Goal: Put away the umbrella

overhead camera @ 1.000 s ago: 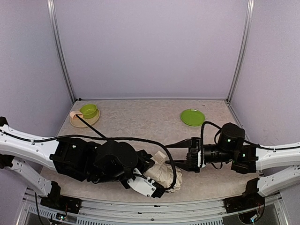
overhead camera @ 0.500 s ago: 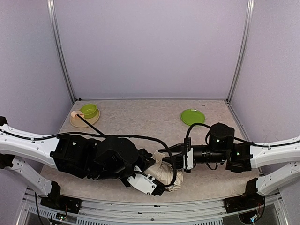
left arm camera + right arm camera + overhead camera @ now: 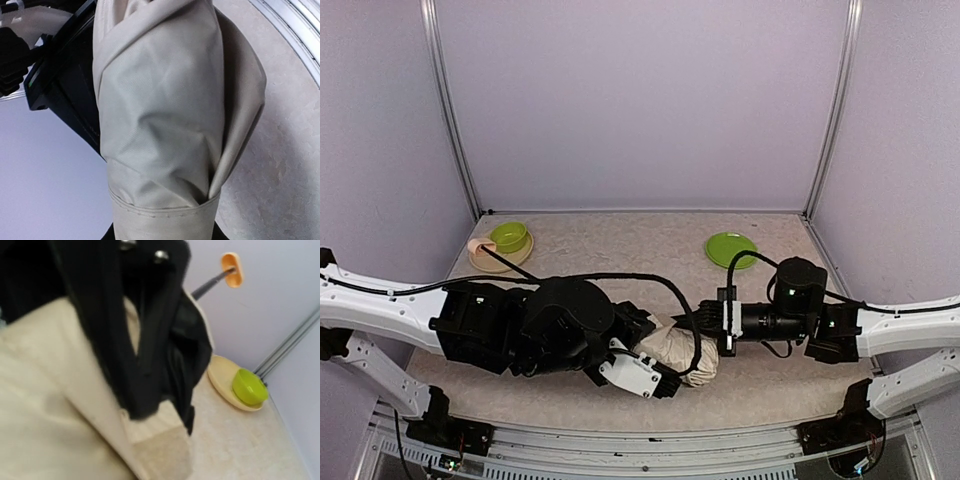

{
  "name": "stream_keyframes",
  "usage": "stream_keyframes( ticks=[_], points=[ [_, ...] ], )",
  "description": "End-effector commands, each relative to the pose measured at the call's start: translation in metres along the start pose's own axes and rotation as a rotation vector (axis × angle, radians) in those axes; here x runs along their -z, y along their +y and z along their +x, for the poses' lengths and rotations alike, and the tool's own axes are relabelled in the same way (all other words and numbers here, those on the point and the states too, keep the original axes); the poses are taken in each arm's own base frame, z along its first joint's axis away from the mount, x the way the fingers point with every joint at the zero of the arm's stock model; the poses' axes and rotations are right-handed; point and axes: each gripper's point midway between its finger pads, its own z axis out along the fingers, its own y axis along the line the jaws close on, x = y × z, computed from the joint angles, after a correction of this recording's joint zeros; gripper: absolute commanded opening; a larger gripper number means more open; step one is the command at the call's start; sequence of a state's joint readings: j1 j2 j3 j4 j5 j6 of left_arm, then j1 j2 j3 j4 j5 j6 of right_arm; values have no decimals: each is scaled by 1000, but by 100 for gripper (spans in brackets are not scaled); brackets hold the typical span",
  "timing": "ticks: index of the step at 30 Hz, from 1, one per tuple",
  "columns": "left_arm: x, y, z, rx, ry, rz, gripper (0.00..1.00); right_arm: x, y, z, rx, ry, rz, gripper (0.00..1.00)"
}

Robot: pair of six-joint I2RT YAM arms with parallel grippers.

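The umbrella (image 3: 677,350) is held folded as a cream bundle above the table's front middle. Its thin black shaft (image 3: 512,269) runs back left to the small orange handle (image 3: 477,243). My left gripper (image 3: 668,377) is shut on the bundle; in the left wrist view cream fabric (image 3: 160,110) with a stitched band fills the frame and hides the fingers. My right gripper (image 3: 704,322) comes in from the right and is shut. In the right wrist view its black fingers (image 3: 137,390) pinch the cream strap (image 3: 162,442) against the fabric (image 3: 45,405). The handle (image 3: 231,269) shows beyond.
A green bowl (image 3: 509,236) sits on a tan plate (image 3: 490,262) at the back left, both also in the right wrist view, bowl (image 3: 248,386) on plate (image 3: 222,377). A green plate (image 3: 731,249) lies at the back right. Lilac walls enclose the table.
My right gripper moved left onto the umbrella and closed from open to shut on its strap. The left arm moved slightly up, still holding the bundle.
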State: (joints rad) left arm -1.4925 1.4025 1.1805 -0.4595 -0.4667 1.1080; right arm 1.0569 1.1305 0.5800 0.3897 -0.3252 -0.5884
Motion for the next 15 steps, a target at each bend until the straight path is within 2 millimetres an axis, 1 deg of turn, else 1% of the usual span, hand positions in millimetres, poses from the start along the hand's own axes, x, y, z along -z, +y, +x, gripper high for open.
stream_keyframes(
  ticks=[1, 2, 4, 6, 8, 11, 15],
  points=[
    [9, 15, 4, 55, 1, -73, 0, 17, -28, 35, -297, 48, 128, 0],
    [8, 14, 3, 61, -5, -70, 0, 18, -31, 42, -321, 65, 152, 0],
    [6, 14, 2, 69, -13, -67, 0, 22, -44, 57, -369, 118, 234, 2],
    [6, 13, 1, 64, -22, -66, 0, 27, -55, 68, -427, 147, 278, 3],
    [7, 13, 1, 56, -21, -70, 0, 34, -61, 76, -472, 159, 306, 5],
    [5, 13, 7, 26, 14, -87, 0, 42, -66, 81, -505, 169, 324, 8],
    [-5, 8, 27, -66, 121, -136, 0, 48, -65, 83, -532, 166, 303, 12]
  ],
)
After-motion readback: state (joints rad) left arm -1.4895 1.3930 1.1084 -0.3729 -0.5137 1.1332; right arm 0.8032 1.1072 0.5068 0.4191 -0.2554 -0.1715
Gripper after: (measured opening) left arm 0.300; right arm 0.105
